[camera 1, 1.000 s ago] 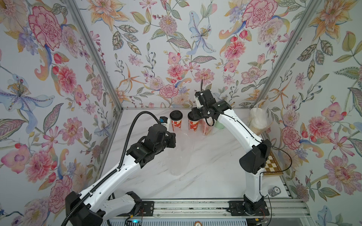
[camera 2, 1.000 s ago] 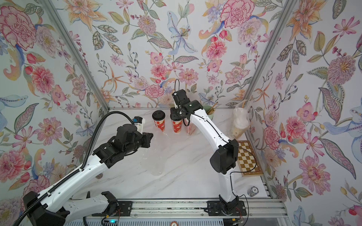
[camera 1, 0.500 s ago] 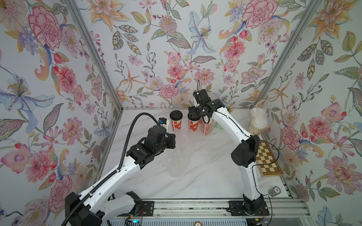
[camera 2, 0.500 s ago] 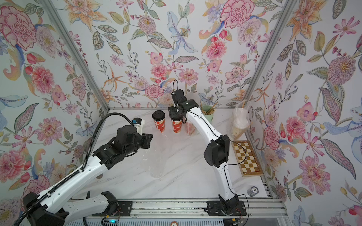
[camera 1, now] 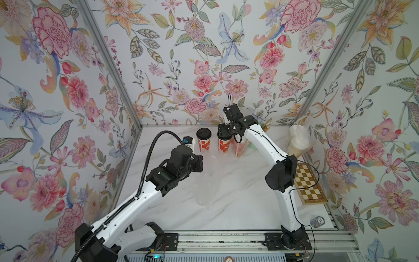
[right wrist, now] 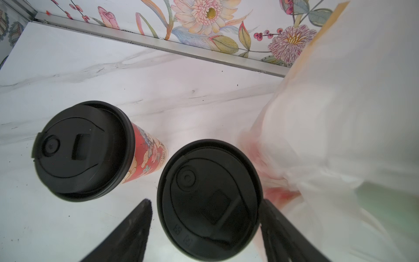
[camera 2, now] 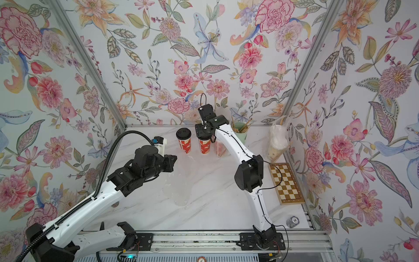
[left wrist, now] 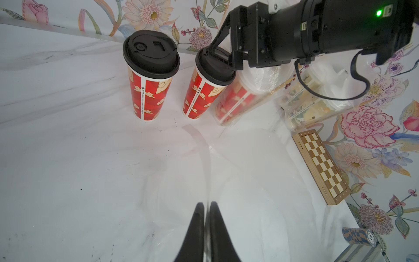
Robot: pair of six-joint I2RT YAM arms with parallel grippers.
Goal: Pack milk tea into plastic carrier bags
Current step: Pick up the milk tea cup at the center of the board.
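The right arm's fingers [right wrist: 136,229] stand open on either side of the black lid of a red cup [right wrist: 208,199] at the far side of the surface [camera 1: 238,204], not yet pressing on it. The left arm's fingers [left wrist: 197,229] are closed, pinching the thin film of an empty bag [camera 1: 207,188] that stands slack in the middle of the surface, nearer than the cups.

The fingers sit at lid height. If they close there rather than lower on the cup wall, the lid could pop off or the cup could slip when lifted. One finger is just beside a packed bag [left wrist: 240,97] to the right of the cup, so closing may snag its plastic and drag it. A second red cup [right wrist: 84,149] stands near on the left and could be knocked over by a sideways swing. The empty bag is held at one edge only. Its mouth looks collapsed, so a cup lowered into it may catch the rim and crumple the bag.
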